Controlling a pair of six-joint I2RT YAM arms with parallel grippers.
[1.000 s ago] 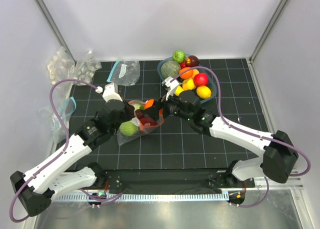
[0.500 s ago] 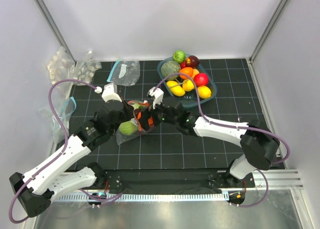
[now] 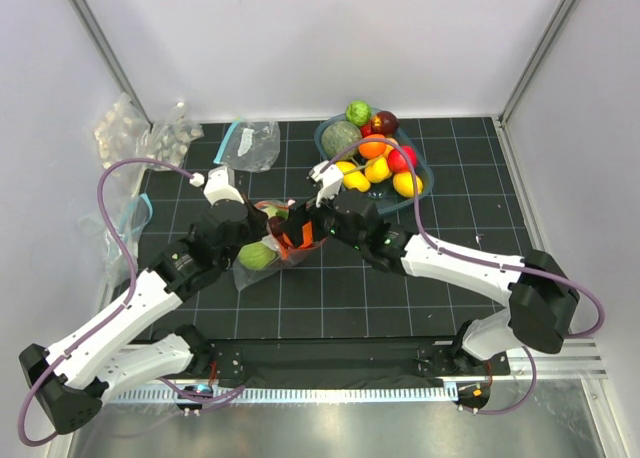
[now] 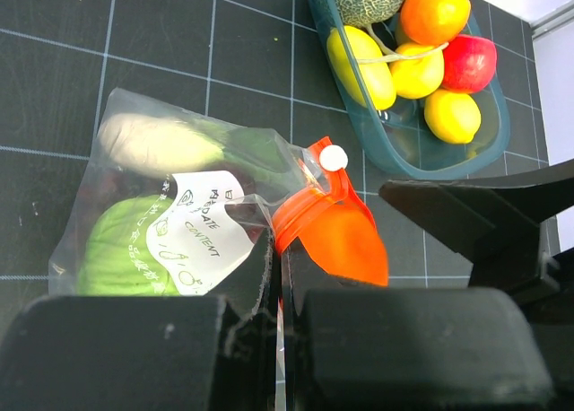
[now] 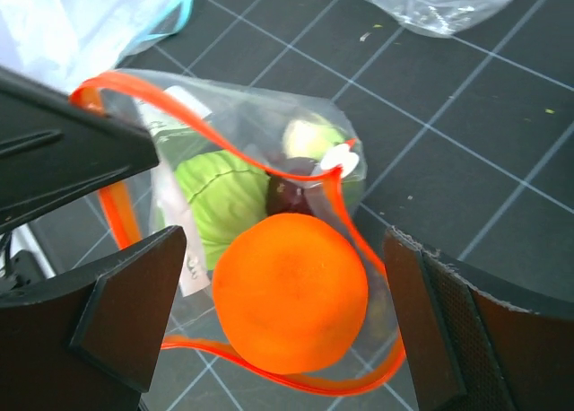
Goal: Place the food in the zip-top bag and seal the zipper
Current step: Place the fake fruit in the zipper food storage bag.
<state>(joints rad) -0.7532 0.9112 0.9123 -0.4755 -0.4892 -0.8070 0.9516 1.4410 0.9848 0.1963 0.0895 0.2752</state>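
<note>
Currently pinching the zip-top bag (image 3: 255, 263) at centre-left of the top view with the left gripper (image 4: 278, 276), jaws shut tight on the clear film at the bottom of the left wrist view. Holding the zipper (image 5: 115, 215) agape in a wide orange-red loop. Hovering over that mouth with the right gripper (image 3: 302, 230), fingers (image 5: 134, 312) spread wide at the lower corners of the right wrist view, gripping nothing. Between them, touching neither as far as seen, resting in the mouth: an orange (image 5: 291, 303). Deeper in the bag: a green cabbage (image 5: 211, 205), a dark round fruit or vegetable, a white oblong vegetable (image 4: 161, 146), beside a white label (image 4: 202, 236). At upper right of the left wrist view, a teal bowl (image 4: 404, 155) with lemons (image 4: 359, 65), a second orange (image 4: 433, 14), a red apple (image 4: 468, 61). At upper left of the top view, a clear bag with a teal strip (image 3: 245, 143).
</note>
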